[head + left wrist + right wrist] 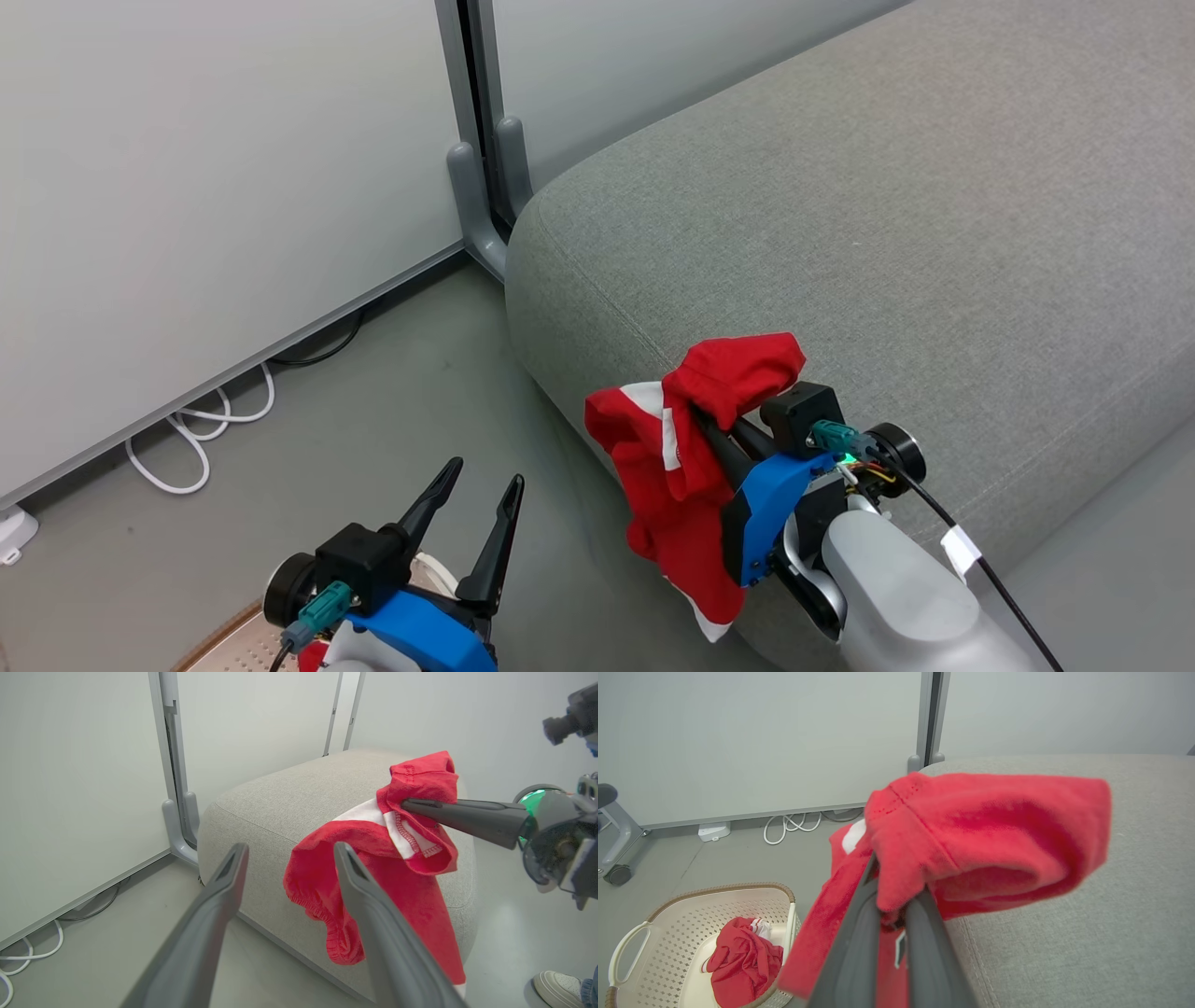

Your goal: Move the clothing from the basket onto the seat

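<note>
A red garment with white trim (695, 467) hangs from my right gripper (709, 425), which is shut on it at the front left corner of the grey sofa (887, 233). Its upper fold lies over the seat edge and its lower part dangles down the sofa's side. In the right wrist view the fingers (859, 947) pinch this garment (985, 826). A second red garment (742, 961) lies crumpled in the cream basket (682, 905) on the floor. My left gripper (484, 478) is open and holds nothing, above the basket rim (224, 635). The left wrist view shows the garment (402, 882) beyond my left gripper (289, 851).
White cables (201, 439) loop on the floor along the pale partition wall. A grey partition foot (481, 205) stands by the sofa's corner. A power block (713, 831) and a caster wheel (616, 875) are near the wall. A person's shoe (558, 987) is beside the sofa.
</note>
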You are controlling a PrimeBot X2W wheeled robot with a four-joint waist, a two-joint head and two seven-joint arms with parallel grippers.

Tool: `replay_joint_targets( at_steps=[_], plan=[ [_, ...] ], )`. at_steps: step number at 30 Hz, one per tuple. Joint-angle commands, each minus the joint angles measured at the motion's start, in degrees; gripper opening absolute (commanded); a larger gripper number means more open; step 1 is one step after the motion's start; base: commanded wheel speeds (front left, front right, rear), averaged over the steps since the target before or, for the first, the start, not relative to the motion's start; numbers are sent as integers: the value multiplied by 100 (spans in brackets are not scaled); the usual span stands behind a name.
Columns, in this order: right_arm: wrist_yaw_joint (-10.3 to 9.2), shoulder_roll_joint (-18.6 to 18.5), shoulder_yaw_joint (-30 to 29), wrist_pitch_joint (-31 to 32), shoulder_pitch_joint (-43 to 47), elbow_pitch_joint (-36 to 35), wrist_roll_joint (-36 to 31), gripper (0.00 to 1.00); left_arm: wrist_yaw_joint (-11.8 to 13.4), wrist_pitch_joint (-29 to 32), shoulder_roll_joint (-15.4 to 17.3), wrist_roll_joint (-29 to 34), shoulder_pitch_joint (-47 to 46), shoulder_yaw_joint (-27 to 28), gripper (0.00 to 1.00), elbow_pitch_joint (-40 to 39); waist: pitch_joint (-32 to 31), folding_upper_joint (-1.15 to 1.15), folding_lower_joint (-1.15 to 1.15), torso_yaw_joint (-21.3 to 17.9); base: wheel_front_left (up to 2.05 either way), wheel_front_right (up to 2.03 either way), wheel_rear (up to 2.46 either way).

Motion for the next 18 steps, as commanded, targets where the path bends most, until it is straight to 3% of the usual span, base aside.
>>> replay_joint_targets(
  at_steps=[1,9,18],
  plan=[
    [-2,-7,-24,-28,55,-28,-28,0,-22,-19,52,-39,-68,11,100,11,7,0,0,0,0,0,0],
    [-3,-131,-378,160,-353,-75,234,0,-22,-19,99,-8,-136,12,100,-13,217,0,0,62,0,0,0],
    [-2,-1104,-1383,641,-1719,-361,378,0,-23,-19,340,128,-712,-319,100,-176,1240,0,0,544,0,0,0]
  ],
)
